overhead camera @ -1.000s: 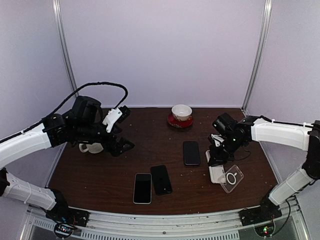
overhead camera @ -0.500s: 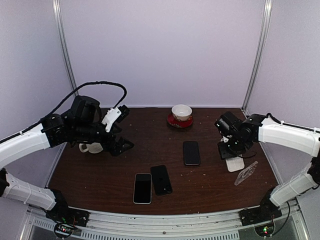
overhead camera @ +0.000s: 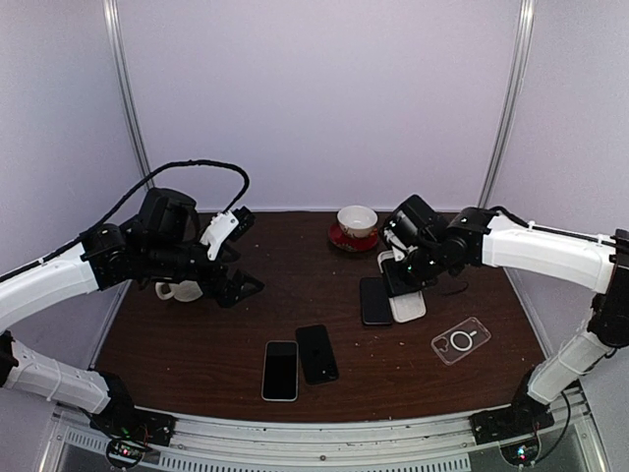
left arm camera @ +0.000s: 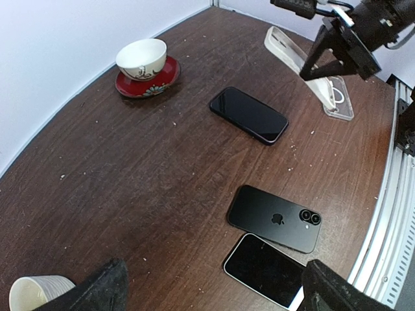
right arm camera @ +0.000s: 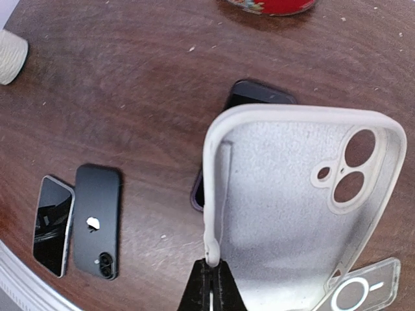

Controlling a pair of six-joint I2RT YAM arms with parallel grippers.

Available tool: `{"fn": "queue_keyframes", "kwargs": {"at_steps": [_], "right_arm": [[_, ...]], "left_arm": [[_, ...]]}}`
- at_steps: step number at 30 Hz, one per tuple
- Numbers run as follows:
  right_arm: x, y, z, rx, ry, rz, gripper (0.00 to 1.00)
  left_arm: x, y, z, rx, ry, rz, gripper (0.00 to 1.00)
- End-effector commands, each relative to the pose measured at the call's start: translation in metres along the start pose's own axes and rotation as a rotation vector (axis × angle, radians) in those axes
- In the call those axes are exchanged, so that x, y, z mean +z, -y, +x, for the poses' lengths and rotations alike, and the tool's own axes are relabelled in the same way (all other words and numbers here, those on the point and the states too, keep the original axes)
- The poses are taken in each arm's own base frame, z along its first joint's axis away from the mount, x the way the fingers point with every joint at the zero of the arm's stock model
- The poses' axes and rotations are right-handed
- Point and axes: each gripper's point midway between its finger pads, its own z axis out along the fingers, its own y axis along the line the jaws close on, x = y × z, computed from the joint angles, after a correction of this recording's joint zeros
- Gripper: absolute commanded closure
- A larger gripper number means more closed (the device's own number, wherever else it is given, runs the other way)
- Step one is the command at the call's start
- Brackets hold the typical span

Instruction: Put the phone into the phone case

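The right gripper (right arm camera: 209, 282) pinches the rim of the white case (right arm camera: 285, 214) — tilted, beside the farthest phone (overhead camera: 374, 301); the left gripper (overhead camera: 239, 258) hangs at left, jaws spread wide.

I am getting bright, even light from overhead in all three views, and the walls (overhead camera: 314, 98) are showing a faint violet cast. The table (overhead camera: 197, 334) is giving back a soft sheen rather than hard glare, and the shadow beside the bowl (left arm camera: 141, 58) is falling pale and fuzzy-edged. The top view is coming through slightly grainy. The left wrist picture is bending the table's far edge into a curve, and the left gripper (left arm camera: 211, 291) is blurring at its fingers (left arm camera: 97, 293). In the right wrist view the white case (right arm camera: 292, 214) is reading bright without washing out, and the silver-edged phone (right arm camera: 52, 223) is mirroring dark shapes.
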Motion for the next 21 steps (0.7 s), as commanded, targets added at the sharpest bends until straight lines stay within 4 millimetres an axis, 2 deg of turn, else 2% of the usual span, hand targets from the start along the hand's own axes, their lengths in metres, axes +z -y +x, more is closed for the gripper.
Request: {"fn": "queue_keyframes", "kwargs": {"at_steps": [1,4,6,9,13,19,21], "right_arm": [[-0.003,-0.032,0.068,0.086,-0.204,0.044,1.00],[0.008,-0.066,0.128,0.132,-0.337,0.009,1.00],[0.014,-0.082,0.149,0.167,-0.389,-0.025,1.00],[0.024,-0.089,0.157,0.196,-0.395,-0.037,1.00],[0.042,-0.087,0.158,0.197,-0.406,-0.001,1.00],[0.065,-0.073,0.156,0.312,-0.391,-0.011,1.00],[0.067,-0.069,0.155,0.325,-0.388,-0.009,0.96]], "left_arm": [[-0.001,-0.002,-0.006,0.012,0.036,-0.005,0.02],[0.000,-0.003,-0.005,0.012,0.034,-0.006,0.02],[0.000,-0.002,-0.005,0.010,0.032,-0.002,0.02],[0.002,0.000,-0.005,0.007,0.030,0.009,0.02],[0.001,-0.001,-0.005,0.005,0.031,0.006,0.02],[-0.001,-0.001,-0.005,0.009,0.035,0.003,0.02],[-0.002,-0.001,-0.006,0.011,0.038,0.000,0.02]]}}
